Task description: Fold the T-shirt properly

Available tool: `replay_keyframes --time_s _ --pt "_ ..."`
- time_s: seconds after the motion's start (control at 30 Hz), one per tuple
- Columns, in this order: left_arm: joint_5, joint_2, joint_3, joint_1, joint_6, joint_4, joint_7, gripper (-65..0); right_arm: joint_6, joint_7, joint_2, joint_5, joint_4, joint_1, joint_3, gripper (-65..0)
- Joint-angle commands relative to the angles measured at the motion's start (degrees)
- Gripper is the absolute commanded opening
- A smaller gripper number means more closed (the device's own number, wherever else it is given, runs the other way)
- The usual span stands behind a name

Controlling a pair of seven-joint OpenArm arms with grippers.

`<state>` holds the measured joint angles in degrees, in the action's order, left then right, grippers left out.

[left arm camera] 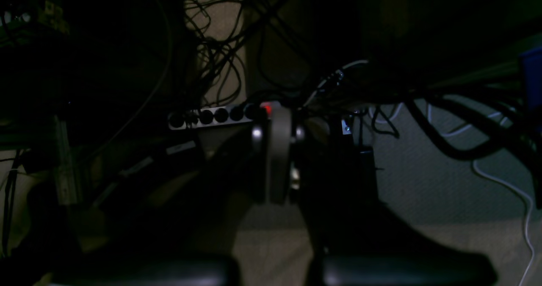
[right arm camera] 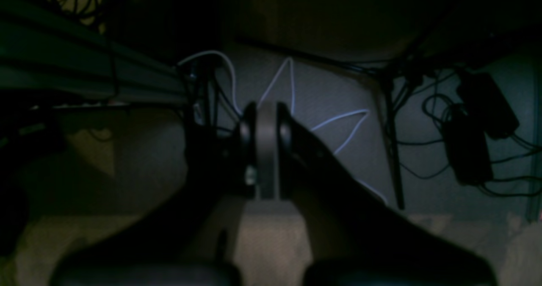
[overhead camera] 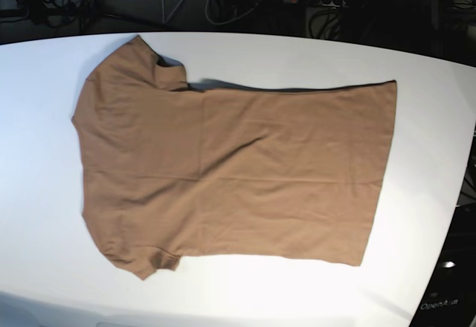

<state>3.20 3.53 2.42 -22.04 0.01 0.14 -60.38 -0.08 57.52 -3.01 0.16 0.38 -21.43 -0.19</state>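
The plain tan-brown cotton T-shirt (overhead camera: 230,175) lay flat across the white worktop (overhead camera: 428,141). Beyond the worktop's edge, the left gripper (left arm camera: 277,150) and right gripper (right arm camera: 266,150) hung pressed together; descending blindly risked snagging the cables there.

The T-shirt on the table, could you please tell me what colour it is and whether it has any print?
The T-shirt is plain tan-brown, no print; base view shows it best.
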Motion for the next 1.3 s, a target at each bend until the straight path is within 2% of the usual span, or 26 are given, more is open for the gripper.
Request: replay_keyframes --time_s 0.0,0.07,0.13,0.27,0.3,0.6,0.83,1.03,1.27 --pt "0.09 0.03 0.0 -0.86 0.21 -0.14 -1.29 -63.9 -0.14 1.34 -0.29 -0.03 -0.16 -0.85 -0.03 -65.0" --pt "0.09 -0.15 0.0 -1.21 0.21 -0.14 -1.47 -63.9 -0.14 1.69 -0.29 -0.03 -0.07 -1.21 -0.03 -65.0" --pt "0.09 -0.23 0.0 -2.0 0.21 -0.14 -3.66 -63.9 -0.14 4.86 -0.82 -0.03 -0.16 -1.65 0.05 -65.0" --pt "0.09 -0.23 -0.09 -5.52 0.3 0.43 -15.97 -63.9 -0.14 17.6 -1.17 -0.03 -0.16 -5.25 0.05 -65.0" --pt "0.09 -0.23 -0.09 -6.4 0.3 1.66 -15.27 -63.9 -0.14 20.59 -1.17 -0.03 0.01 -6.04 0.05 -65.0" --pt "-0.52 0.21 -0.26 -9.91 0.3 8.96 -15.18 -63.9 -0.14 20.33 -2.66 0.32 1.42 -7.45 0.41 -65.0" --pt "-10.37 0.03 -8.09 -18.35 -0.05 30.23 -15.09 -63.9 -0.14 20.33 -3.19 0.32 2.39 -7.36 0.41 -65.0" --pt "-11.25 0.12 -10.11 -24.77 -0.14 46.93 -14.74 -63.9 -0.14 20.33 -3.19 0.32 13.2 -12.28 0.41 -65.0" --pt "-10.63 0.21 -9.67 -28.37 -0.23 56.34 -14.65 -63.9 -0.14 20.24 -3.19 0.32 30.17 -20.46 0.41 -65.0"
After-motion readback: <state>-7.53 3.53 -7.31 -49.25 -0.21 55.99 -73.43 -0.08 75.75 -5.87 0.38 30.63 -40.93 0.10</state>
